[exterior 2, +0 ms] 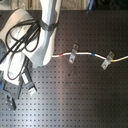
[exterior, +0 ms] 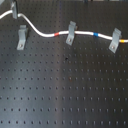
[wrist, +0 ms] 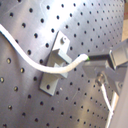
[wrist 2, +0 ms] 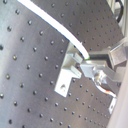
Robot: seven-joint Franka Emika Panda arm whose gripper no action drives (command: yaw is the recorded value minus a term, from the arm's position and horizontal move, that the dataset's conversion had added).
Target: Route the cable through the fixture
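Three grey metal clips are standing on the black perforated counter point(exterior: 65, 95) in the first exterior view: one toward the first exterior view's left point(exterior: 22, 38), one in the middle point(exterior: 71, 32), and one toward the first exterior view's right point(exterior: 115, 40). A white cable point(exterior: 47, 35) is running across them, curving down from the upper left, passing through the middle clip and the right one, with its red band point(exterior: 59, 35) just beside the middle clip and its blue band point(exterior: 96, 35) lying between the middle and right clips. The left clip is standing just below the cable's curve, and whether they touch cannot be told. In the second exterior view the white arm point(exterior 2: 42, 35), draped with black wires, is covering the left part of the counter. In the first wrist view the tool point(wrist: 102, 62) is pinching the cable partway along its length beside a clip point(wrist: 55, 62), its fingers point(wrist: 100, 58) clenched on the cord. In the second wrist view the cable point(wrist 2: 55, 25) is passing above the slotted top of that clip point(wrist 2: 70, 70). No writing or labels are readable anywhere.
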